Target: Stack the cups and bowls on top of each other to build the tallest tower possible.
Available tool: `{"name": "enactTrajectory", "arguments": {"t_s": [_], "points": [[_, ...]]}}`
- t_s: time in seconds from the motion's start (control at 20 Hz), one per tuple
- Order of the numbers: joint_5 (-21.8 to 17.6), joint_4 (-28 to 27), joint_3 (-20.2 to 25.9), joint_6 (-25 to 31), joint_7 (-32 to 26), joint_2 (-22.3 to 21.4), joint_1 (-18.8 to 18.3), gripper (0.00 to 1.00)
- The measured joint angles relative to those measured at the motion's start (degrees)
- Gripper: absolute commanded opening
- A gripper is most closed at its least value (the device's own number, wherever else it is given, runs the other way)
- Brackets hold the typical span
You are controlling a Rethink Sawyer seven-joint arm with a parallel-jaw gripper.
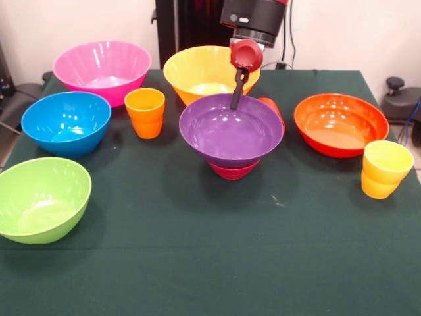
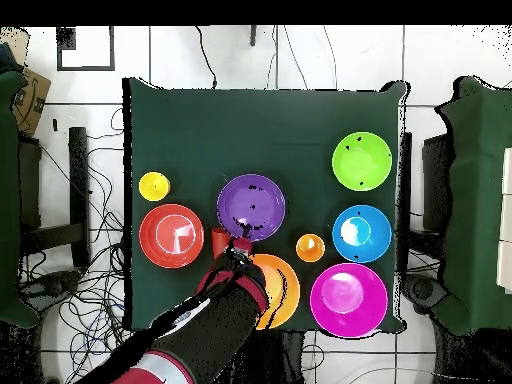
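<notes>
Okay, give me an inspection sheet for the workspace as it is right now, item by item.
Surface: dark green cloth covers the table.
Job's things: purple bowl sits on a small magenta-red bowl; pink bowl, blue bowl, green bowl, yellow bowl, orange-red bowl, orange cup and yellow cup stand singly; red-orange cup behind the purple bowl.
Clutter: nothing seen.
Gripper: at the purple bowl's far rim; open or shut unclear.
Cables: loose on the floor.
Surroundings: tiled floor.

Purple bowl (image 1: 230, 135) atop magenta-red bowl (image 1: 233, 171), dark green tablecloth (image 1: 210, 257)
</notes>
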Motion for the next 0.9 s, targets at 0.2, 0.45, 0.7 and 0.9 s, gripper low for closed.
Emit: {"name": "enactTrajectory", "arguments": {"t_s": [0.2,0.45,0.7,0.9], "points": [[0.00,0.00,0.01,0.00,0.00,-0.05,-0.08,1.00],[-0.05,0.02,0.35,0.01,0.00,-1.33,-0.91,1.00],[-0.42,0.02,1.78,0.62,0.00,-4.89,-2.66,1.00],[-0.45,0.04,2.90,2.62,0.00,-7.50,-3.67,1.00]]}}
